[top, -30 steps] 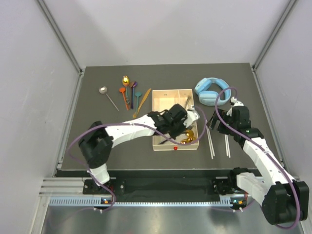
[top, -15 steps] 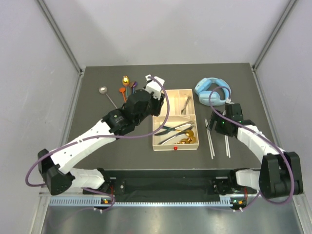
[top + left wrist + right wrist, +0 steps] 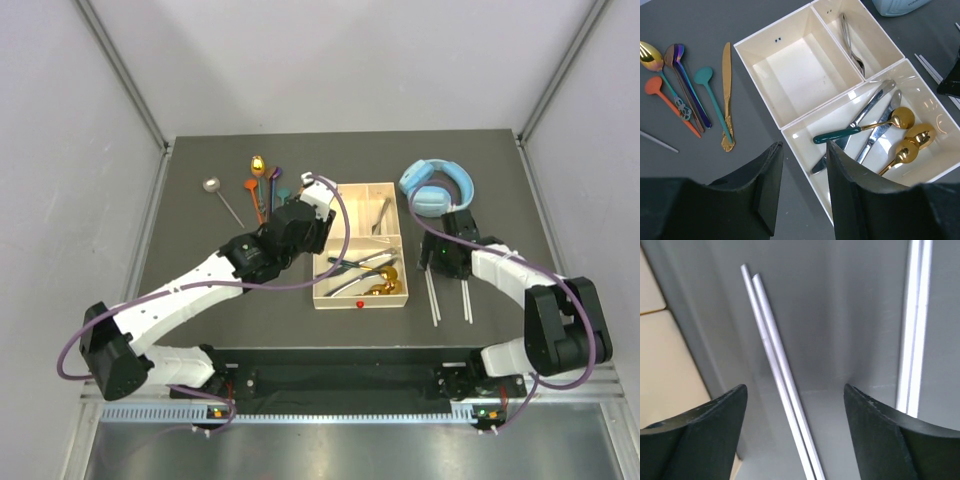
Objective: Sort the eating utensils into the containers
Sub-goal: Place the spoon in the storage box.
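Right gripper (image 3: 795,412) released, jaws wide and straddling chopstick pair (image 3: 772,347) without touching, pair flat on desk (image 3: 200,260) just right of tray (image 3: 340,304), long axis roughly square to closing line; left gripper (image 3: 802,150) open, empty, over tray's left edge, farther off

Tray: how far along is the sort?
Done, in the tray: gold spoons, knives and a teal-handled spoon in the large section, one silver piece in a small one. In hand: nothing; left gripper open, right gripper open over chopsticks. To do: those chopsticks, coloured spoons, gold knife.
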Motion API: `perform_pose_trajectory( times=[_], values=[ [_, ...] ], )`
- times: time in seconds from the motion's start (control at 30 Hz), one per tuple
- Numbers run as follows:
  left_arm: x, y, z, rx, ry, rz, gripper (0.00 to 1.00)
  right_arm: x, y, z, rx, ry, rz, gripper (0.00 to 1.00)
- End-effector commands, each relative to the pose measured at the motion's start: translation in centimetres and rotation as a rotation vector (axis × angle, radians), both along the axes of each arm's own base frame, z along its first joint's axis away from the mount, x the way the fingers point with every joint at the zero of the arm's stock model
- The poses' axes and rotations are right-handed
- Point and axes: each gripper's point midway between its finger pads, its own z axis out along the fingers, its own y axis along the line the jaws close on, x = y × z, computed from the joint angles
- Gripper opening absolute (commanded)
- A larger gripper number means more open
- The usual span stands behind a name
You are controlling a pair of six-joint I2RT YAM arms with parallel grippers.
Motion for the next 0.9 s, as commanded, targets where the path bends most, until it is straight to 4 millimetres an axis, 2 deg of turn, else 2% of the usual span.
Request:
perform_pose_trajectory(
  times=[0.0, 0.17, 0.33, 0.47, 0.57, 0.67, 0.73, 0.77, 0.8, 0.83, 0.87],
  values=[
    [-0.2, 0.2, 2.2, -0.071, -0.044, 0.004, 0.45, 1.7, -0.9, 1.2, -0.061, -0.054, -0.044, 0.75],
    [-0.2, 0.7, 2.1, -0.074, -0.056, 0.017, 0.45, 1.9, -0.6, 0.7, -0.103, -0.005, -0.027, 0.72],
    [-0.2, 0.8, 2.6, -0.092, -0.067, 0.025, 0.45, 1.9, -0.5, -0.9, -0.177, 0.07, -0.002, 0.7],
    [-0.5, 1.3, 2.7, -0.09, -0.075, 0.027, 0.45, 1.4, -0.3, -2.0, -0.187, 0.1, 0.002, 0.63],
    [-0.6, 1.9, 2.6, -0.081, -0.079, 0.036, 0.45, 1.0, -0.2, -2.6, -0.189, 0.117, 0.007, 0.61],
    [-0.8, 2.2, 2.8, -0.082, -0.085, 0.039, 0.46, 0.5, -0.1, -3.2, -0.191, 0.147, 0.025, 0.51],
    [-0.9, 2.5, 2.9, -0.085, -0.09, 0.045, 0.46, 0.3, 0.2, -3.4, -0.186, 0.16, 0.043, 0.4],
    [-1.0, 2.6, 2.9, -0.088, -0.092, 0.047, 0.46, 0.1, 0.2, -3.5, -0.186, 0.168, 0.047, 0.32],
    [-1.0, 2.7, 3.0, -0.092, -0.094, 0.049, 0.46, 0.0, 0.2, -3.6, -0.185, 0.176, 0.046, 0.08],
    [-1.0, 2.9, 3.2, -0.097, -0.099, 0.052, 0.46, -0.1, 0.2, -3.7, -0.185, 0.181, 0.047, 0.0],
    [-1.1, 2.9, 3.3, -0.1, -0.102, 0.052, 0.46, -0.3, 0.2, -3.8, -0.186, 0.189, 0.05, 0.0]
  ],
)
